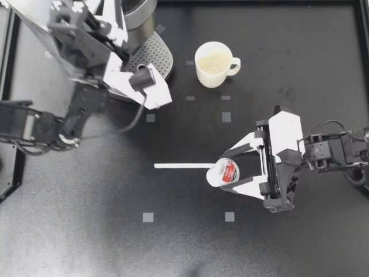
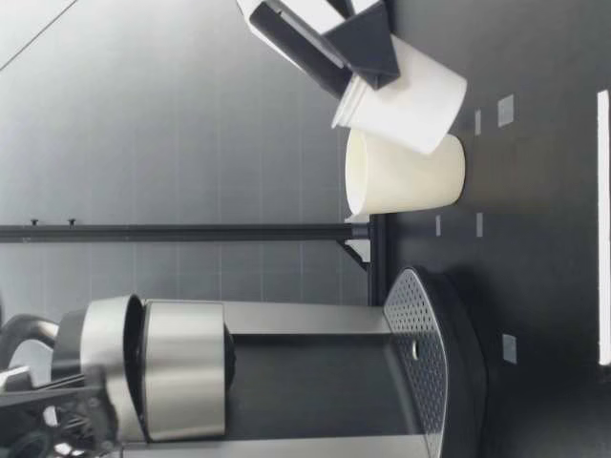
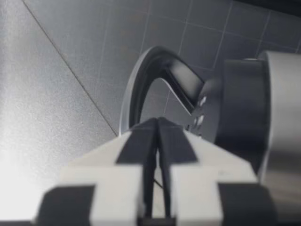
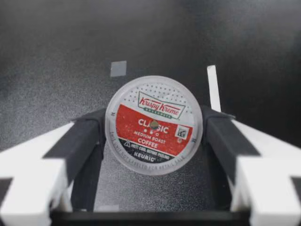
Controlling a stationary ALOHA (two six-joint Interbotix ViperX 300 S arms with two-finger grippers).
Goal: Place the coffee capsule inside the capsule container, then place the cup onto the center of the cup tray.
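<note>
Black table (image 1: 173, 248) is carrying the coffee machine (image 1: 141, 14), with the cup (image 1: 214, 64) standing near its cup tray (image 1: 151, 57). My left gripper (image 1: 66, 14) is sitting closed and empty at the machine's head. My right gripper (image 1: 228, 171) is clamping the coffee capsule (image 1: 223, 172) between both fingers, apparently lifted.

Matte black tabletop (image 1: 86, 242) with little grey square markers (image 1: 148, 217) and one white strip (image 1: 183, 166), grey gridded wall (image 2: 191, 114) behind, black rail (image 2: 191, 232) across it.

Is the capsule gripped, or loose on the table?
Gripped: the right gripper is shut on the capsule; in the right wrist view both fingers press it from opposite sides.
</note>
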